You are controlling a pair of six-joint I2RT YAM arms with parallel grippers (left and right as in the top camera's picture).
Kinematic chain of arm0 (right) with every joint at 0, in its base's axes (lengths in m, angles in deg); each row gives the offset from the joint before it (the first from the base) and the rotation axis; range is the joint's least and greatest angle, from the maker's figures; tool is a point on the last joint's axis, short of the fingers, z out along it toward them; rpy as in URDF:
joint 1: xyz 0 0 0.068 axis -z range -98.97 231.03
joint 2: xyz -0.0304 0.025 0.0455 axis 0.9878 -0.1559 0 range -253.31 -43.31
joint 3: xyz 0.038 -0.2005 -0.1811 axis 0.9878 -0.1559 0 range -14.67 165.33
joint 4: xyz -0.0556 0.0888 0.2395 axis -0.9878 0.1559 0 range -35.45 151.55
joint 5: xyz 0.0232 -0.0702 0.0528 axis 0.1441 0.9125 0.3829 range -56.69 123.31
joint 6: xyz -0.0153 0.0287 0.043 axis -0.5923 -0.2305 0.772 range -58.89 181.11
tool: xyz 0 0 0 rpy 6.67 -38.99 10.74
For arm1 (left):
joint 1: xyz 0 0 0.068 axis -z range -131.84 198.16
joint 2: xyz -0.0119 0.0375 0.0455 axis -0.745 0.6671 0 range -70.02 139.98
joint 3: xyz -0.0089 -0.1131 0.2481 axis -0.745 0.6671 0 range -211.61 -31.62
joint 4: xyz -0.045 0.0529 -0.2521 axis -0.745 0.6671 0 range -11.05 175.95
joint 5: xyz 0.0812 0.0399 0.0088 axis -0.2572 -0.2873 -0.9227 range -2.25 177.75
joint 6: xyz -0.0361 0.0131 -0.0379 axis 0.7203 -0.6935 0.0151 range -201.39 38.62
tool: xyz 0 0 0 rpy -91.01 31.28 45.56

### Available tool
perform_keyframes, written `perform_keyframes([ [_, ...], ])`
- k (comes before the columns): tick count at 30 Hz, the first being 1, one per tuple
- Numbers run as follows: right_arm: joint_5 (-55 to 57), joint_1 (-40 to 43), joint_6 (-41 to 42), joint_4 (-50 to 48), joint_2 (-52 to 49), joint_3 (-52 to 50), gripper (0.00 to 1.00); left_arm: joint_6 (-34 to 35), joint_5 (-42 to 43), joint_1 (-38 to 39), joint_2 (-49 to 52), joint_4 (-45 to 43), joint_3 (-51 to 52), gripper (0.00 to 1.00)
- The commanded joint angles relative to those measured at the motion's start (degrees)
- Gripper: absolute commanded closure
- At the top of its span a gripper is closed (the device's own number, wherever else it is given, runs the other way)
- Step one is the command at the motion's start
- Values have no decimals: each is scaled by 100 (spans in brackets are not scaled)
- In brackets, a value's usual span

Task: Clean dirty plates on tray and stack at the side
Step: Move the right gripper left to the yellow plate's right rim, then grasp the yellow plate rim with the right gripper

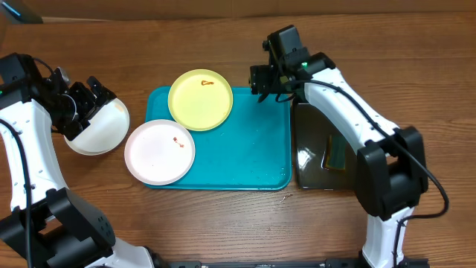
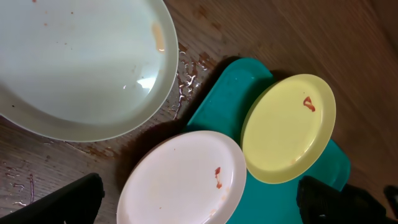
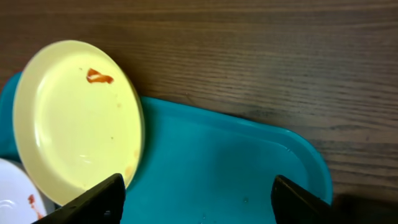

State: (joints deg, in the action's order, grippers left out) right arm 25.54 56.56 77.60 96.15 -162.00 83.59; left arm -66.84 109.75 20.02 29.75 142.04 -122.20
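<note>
Claw L point(image 1: 95, 93) wide, empty, by white plate point(image 1: 100, 132) beside tray point(image 1: 253, 152); claw R point(image 1: 266, 79) wide, prob. above tray.

At 3 o'clock from above: glossy black tray point(image 1: 311, 170), flat on brown wooden table point(image 1: 223, 231). Inside it, toward its own 3 o'clock edge: small yellow-green block point(image 1: 336, 153), kind unclear. In the left wrist view: water droplets point(image 2: 185, 79) scattered on the wood near 12 o'clock, more at 8 o'clock.
</note>
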Motion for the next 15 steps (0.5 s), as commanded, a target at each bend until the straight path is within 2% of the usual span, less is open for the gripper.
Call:
perform_keyframes([
  [1,-92,-28,-4,-39,-177,31,23,-127,-15,-2,-79,9,-96,0],
  [4,-92,-28,-2,-42,-188,31,17,-129,-13,-2,-79,9,-96,0],
  [6,-94,-28,-2,-46,-188,31,7,-129,-15,-2,-79,9,-96,0],
  [15,-92,-28,-4,24,-188,31,5,-129,-15,-2,-79,9,-96,0],
])
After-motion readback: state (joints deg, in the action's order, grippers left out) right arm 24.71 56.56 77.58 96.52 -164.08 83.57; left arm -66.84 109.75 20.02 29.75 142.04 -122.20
